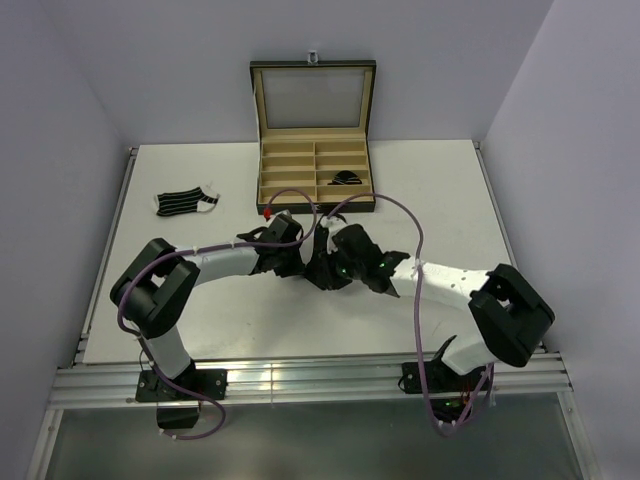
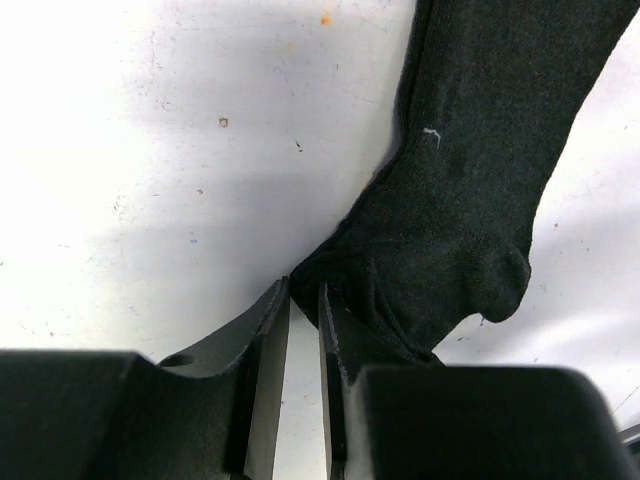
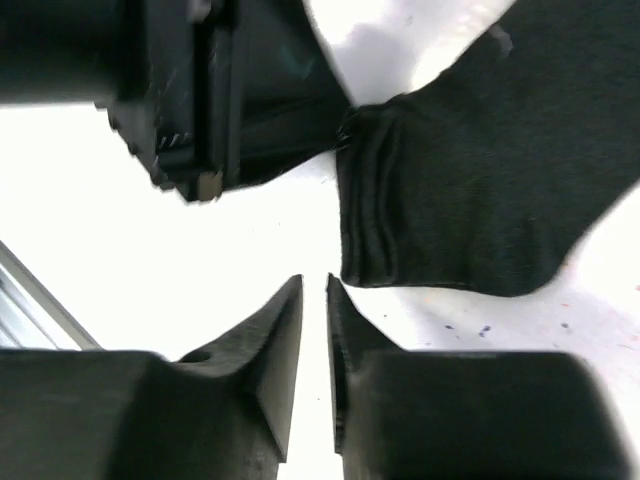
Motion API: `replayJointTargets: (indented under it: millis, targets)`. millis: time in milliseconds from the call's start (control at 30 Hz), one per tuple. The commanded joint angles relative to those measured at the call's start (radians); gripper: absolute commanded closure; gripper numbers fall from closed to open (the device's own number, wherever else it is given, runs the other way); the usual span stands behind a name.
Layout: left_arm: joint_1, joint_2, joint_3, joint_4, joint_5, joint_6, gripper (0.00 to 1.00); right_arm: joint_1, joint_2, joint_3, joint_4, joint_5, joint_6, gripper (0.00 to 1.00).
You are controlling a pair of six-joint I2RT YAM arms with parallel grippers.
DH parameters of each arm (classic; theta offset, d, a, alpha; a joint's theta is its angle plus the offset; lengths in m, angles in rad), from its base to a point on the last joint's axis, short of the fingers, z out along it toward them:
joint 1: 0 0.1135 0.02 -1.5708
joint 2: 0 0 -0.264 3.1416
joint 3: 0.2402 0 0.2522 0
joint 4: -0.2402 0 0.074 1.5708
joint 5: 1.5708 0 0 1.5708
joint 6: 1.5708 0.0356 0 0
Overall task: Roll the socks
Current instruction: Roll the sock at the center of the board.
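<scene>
Your left arm, white links with black joints, rises from its base to a bent elbow on the left, and its forearm reaches inward to the centre. Your right arm, built the same way, mirrors it from the right. The two wrists sit close together, both angled down. Your left gripper, two black tapered fingers, has its jaws almost together with only a thin slit between them; you cannot tell whether its tips are pinching. Your right gripper, also black, shows the same narrow slit, and its fingertips point toward the left gripper.
</scene>
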Motion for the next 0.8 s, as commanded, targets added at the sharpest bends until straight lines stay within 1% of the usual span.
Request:
replayJointTargets:
  millis: [0, 133, 233, 367, 500, 633, 733, 767]
  targets:
    - [-0.005, 0.044, -0.021, -0.099, -0.05, 0.04, 0.76, 0.029, -0.023, -0.05, 0.137, 0.097, -0.042, 0.8]
    - [-0.005, 0.044, -0.021, -0.099, -0.049, 0.042, 0.77, 0.029, 0.032, -0.041, 0.177, 0.059, -0.018, 0.84]
    - [-0.004, 0.044, -0.018, -0.102, -0.05, 0.043, 0.77, 0.027, 0.069, -0.032, 0.188, 0.058, 0.001, 0.87]
    - [-0.004, 0.044, -0.016, -0.102, -0.052, 0.042, 0.77, 0.023, 0.111, -0.038, 0.171, 0.072, 0.019, 0.9]
    - [-0.005, 0.046, -0.016, -0.103, -0.05, 0.042, 0.77, 0.02, 0.089, -0.056, 0.126, 0.114, 0.03, 0.91]
    - [-0.005, 0.05, -0.013, -0.103, -0.047, 0.046, 0.77, 0.007, 0.037, -0.056, 0.079, 0.146, 0.016, 0.91]
    - [-0.005, 0.049, -0.013, -0.103, -0.047, 0.045, 0.77, 0.018, -0.013, -0.049, 0.055, 0.158, -0.02, 0.86]
    - [-0.005, 0.049, -0.013, -0.103, -0.047, 0.043, 0.77, 0.035, -0.024, -0.046, 0.053, 0.166, -0.031, 0.83]
